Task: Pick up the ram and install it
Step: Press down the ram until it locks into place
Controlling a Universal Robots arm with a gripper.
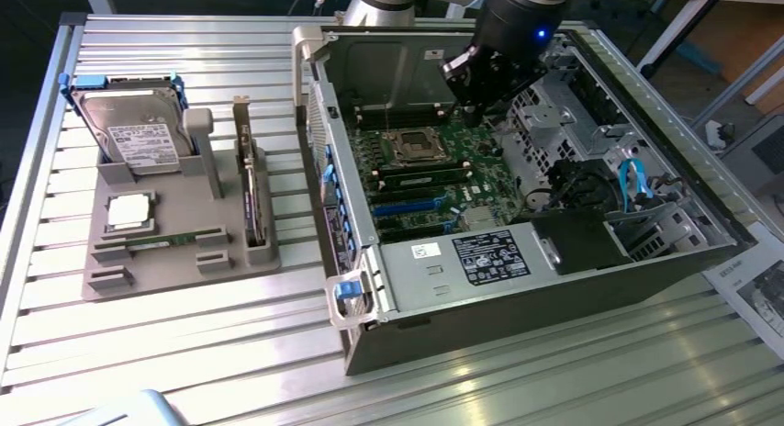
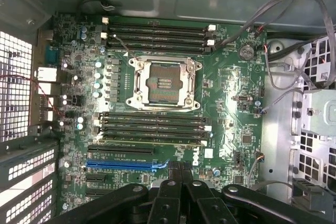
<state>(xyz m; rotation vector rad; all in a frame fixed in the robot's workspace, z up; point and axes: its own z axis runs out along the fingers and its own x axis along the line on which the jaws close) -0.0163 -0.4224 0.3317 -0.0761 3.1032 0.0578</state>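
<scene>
A: In the exterior view, the gripper [image 1: 480, 114] is seen hanging over the motherboard [image 1: 429, 173] inside the computer case [image 1: 539, 270], jaws clenched on nothing. A thin green ram [image 1: 172, 240] is seen in the gray holder [image 1: 184, 261], well apart from the jaws.

B: In the wrist view, the gripper [image 2: 181, 174] is closed high above the motherboard. Components could be struck if the clenched jaws were lowered there.

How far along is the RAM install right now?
Done: nothing visible; the ram seems to lie in the gray holder. In hand: nothing; the gripper hangs above the motherboard, jaws shut and empty. Left: pickup and seating in a memory slot.
</scene>
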